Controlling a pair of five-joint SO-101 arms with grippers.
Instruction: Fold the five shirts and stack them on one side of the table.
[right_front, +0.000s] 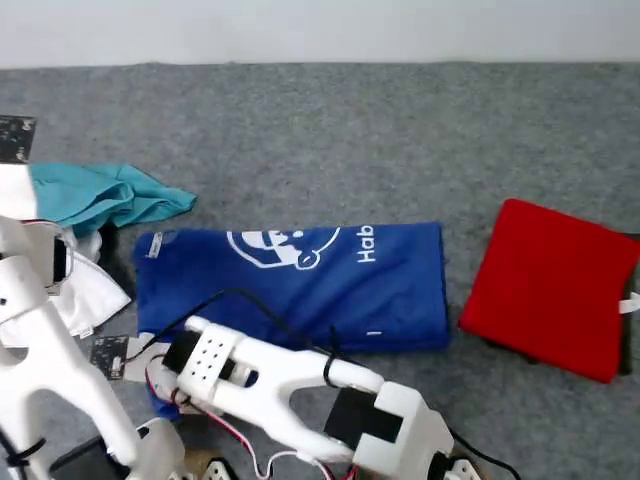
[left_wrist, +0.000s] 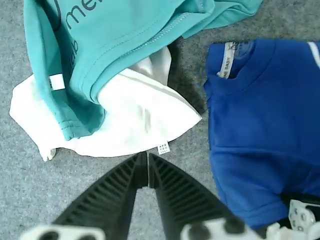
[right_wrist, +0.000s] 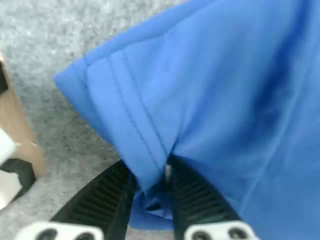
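The blue shirt (right_front: 300, 285) lies flat mid-table (right_front: 300, 130), print up, with its collar end toward the teal shirt (right_front: 100, 195). The right gripper (right_wrist: 150, 177) is at the blue shirt's near, collar-side corner, jaws pinched on a bunched bit of stitched edge, probably a sleeve hem. The left gripper (left_wrist: 148, 160) hangs just off the blue shirt's collar side, jaws pressed together on nothing. Its tips are over bare table beside the white shirt (left_wrist: 130, 120), which lies half under the teal one. The red shirt (right_front: 550, 285) sits folded beyond the blue shirt's other end, apart from it. The blue cloth looks like a thin, soft knit: light and limp, with no stiffness. It would likely sag and drag on the rough grey table rather than slide. A pinch on a doubled hem, as here, should hold better than one on a single layer. A second hold at the other corner of the same edge would probably keep the fold square.
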